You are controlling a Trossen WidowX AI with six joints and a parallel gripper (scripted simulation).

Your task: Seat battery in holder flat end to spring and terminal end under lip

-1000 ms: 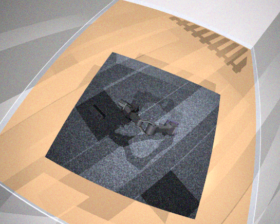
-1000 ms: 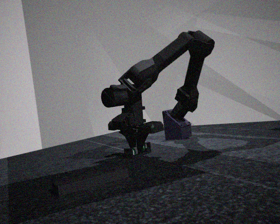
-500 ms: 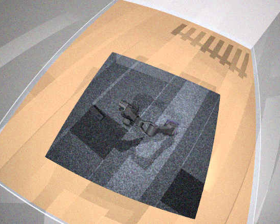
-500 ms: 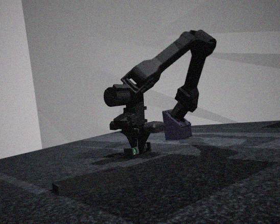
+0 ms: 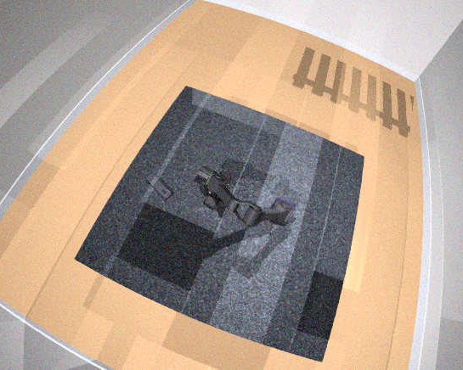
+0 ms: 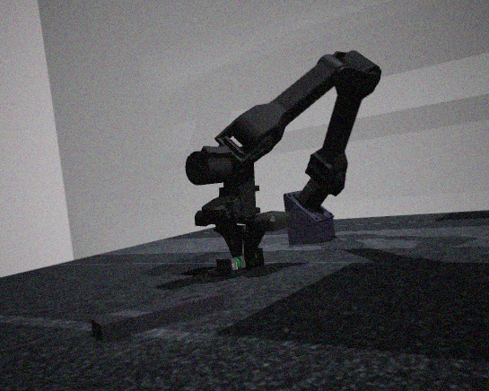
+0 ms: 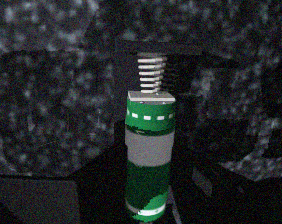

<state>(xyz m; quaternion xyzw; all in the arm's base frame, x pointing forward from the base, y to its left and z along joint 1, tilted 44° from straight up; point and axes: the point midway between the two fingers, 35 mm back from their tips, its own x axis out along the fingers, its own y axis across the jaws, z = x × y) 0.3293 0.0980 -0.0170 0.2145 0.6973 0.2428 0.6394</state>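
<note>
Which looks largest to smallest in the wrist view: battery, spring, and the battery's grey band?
1. Battery, held in the hand.
2. Grey band, part of the battery.
3. Spring, though it sits farther from the camera, so its true size is unsure.

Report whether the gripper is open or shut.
Shut on the battery. In the exterior view the gripper reaches down with the green cell between its fingers; the spring sits just beyond it.
</note>
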